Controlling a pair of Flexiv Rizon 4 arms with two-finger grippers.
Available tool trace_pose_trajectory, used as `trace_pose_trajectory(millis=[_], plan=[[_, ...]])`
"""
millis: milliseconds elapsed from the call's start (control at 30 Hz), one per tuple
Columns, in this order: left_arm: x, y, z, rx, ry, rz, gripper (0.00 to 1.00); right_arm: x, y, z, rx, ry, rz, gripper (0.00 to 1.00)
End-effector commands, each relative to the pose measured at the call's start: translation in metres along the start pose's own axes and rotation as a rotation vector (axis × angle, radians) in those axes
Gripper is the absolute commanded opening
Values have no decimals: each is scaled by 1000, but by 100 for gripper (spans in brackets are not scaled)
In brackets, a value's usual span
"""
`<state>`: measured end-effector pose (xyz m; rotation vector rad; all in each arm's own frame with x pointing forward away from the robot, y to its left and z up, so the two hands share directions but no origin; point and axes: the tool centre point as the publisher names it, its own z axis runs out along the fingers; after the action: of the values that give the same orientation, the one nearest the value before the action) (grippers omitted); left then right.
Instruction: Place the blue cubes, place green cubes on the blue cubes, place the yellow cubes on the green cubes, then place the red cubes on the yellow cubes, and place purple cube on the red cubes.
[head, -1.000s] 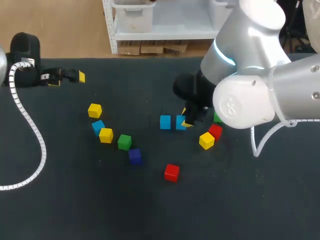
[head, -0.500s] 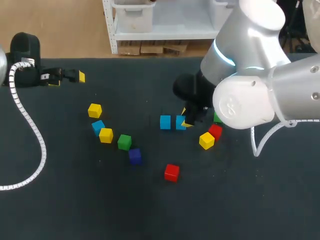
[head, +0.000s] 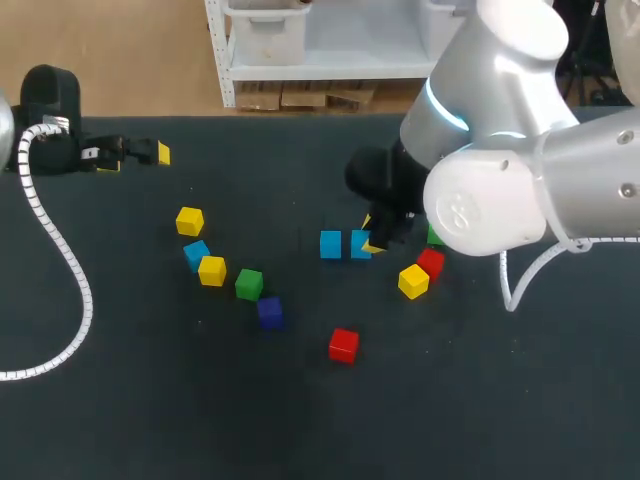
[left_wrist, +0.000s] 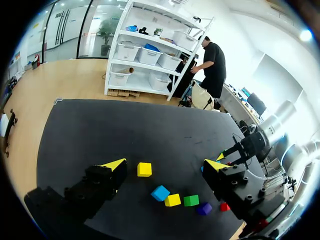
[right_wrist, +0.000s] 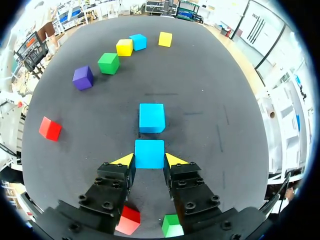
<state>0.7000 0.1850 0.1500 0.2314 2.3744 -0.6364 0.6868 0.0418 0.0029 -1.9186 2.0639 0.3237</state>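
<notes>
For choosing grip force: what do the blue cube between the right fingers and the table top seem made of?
Blue cube: probably painted wood or hard plastic; matte, even colour, crisp edges, no glare. Table top: seemingly dark fabric or rubber mat; matte, no reflections.

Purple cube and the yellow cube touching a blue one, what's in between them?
A green cube sits between the purple cube and that yellow cube, plain in the right wrist view.
</notes>
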Motion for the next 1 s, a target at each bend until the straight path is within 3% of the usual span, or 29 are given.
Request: trace_pose_trajectory(millis=[33, 300, 633, 1000], plan=[[0, 0, 0, 0, 0, 0, 100, 0, -2, 1, -5, -2, 0, 0], [0, 0, 0, 0, 0, 0, 100, 2, -4, 2, -6, -1, 3, 0], [0, 0, 0, 0, 0, 0, 100, 1, -4, 3, -10, -3, 2, 17], [0, 0, 0, 0, 0, 0, 100, 2, -5, 4, -10, -2, 5, 20]])
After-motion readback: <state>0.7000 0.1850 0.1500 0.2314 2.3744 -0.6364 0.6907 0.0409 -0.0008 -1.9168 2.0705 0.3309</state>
